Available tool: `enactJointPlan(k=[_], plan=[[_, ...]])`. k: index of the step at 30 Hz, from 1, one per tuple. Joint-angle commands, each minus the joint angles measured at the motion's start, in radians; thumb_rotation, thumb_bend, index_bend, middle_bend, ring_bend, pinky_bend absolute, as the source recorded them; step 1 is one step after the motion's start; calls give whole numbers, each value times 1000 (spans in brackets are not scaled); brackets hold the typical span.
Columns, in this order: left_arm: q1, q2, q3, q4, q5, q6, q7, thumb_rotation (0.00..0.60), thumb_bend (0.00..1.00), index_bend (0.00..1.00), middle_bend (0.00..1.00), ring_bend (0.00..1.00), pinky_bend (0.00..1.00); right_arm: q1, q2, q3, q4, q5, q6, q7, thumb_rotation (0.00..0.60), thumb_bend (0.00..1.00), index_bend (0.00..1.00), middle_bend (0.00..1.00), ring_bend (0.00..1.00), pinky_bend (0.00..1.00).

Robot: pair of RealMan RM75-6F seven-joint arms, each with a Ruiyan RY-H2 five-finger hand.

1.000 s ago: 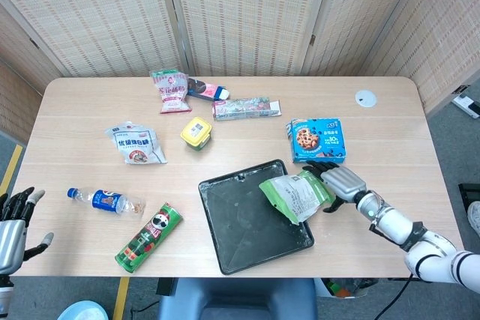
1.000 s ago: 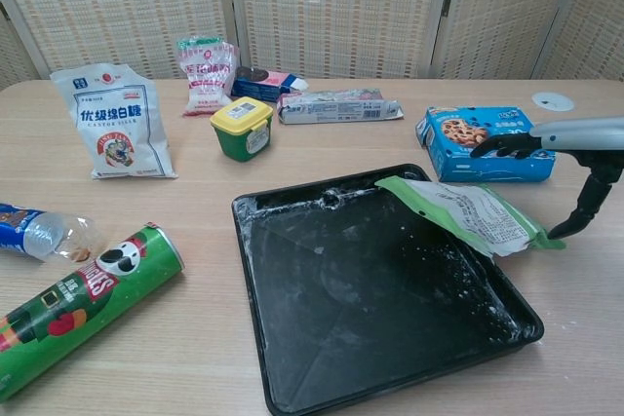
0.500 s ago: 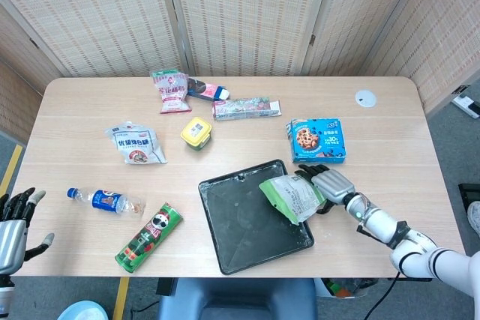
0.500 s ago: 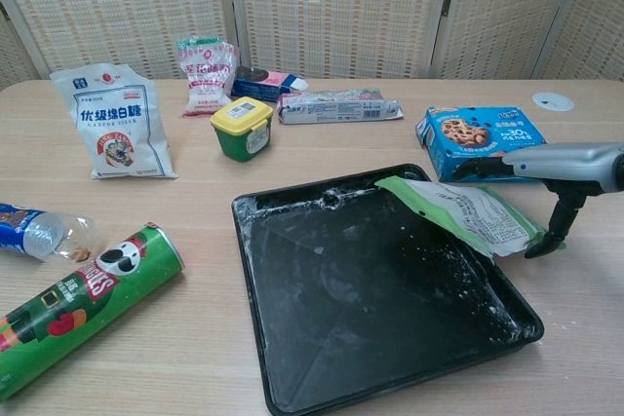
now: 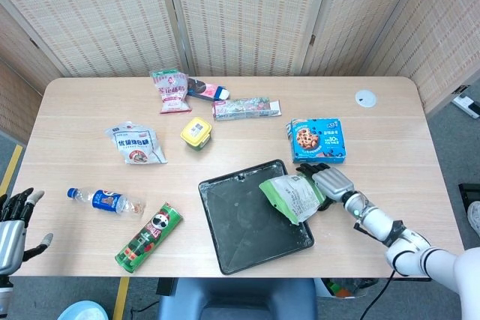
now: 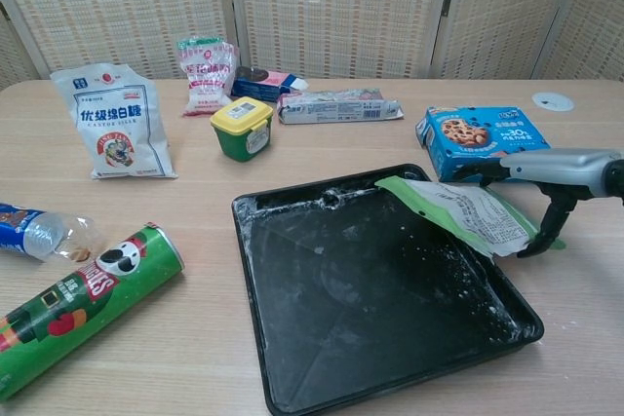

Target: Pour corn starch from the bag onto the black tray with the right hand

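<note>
Right hand (image 5: 328,183), head view: set against the near-right end of the green corn starch bag (image 5: 295,195), fingers over the bag's top edge and thumb side below; whether the fingers have actually closed on the bag cannot be told from this angle. Bag lies tilted over the right rim of the black tray (image 5: 247,230), its left end above the tray floor. Tray shows white powder smears along its edges. Left hand (image 5: 13,222) sits at the lower left frame edge, off the table, fingers spread, holding nothing. Other items on the table (image 5: 390,118): blue cookie box (image 5: 316,140) just beyond the right hand, yellow-lidded tub (image 5: 196,133), white sugar bag (image 5: 136,145), plastic bottle (image 5: 105,201), green chips can (image 5: 149,237), pink-and-white packet (image 5: 170,90).

Chest view: right hand (image 6: 546,187) enters from the right edge, silver back of the hand level above the bag's (image 6: 466,213) right end, a dark thumb reaching down beside the bag's lower corner. Contact looks likely; a firm grip is not confirmed. Bag rests propped on the tray's (image 6: 292,358) right rim, sloping down toward the tray interior. Cookie box (image 6: 480,141) stands just behind the hand. Left hand does not appear in this view
</note>
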Motion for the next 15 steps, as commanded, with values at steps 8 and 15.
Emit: enactJointPlan(k=[8, 15], plan=[[1, 2, 0, 0, -1, 0, -1, 600, 291, 170, 124, 132, 0, -6, -59, 1, 80, -2, 38, 13, 600, 81, 356, 279, 243, 110], [2, 2, 1, -1, -1, -2, 0, 600, 292, 170, 124, 132, 0, -34, -86, 14, 109, 8, 105, 4, 600, 85, 570, 403, 343, 186]])
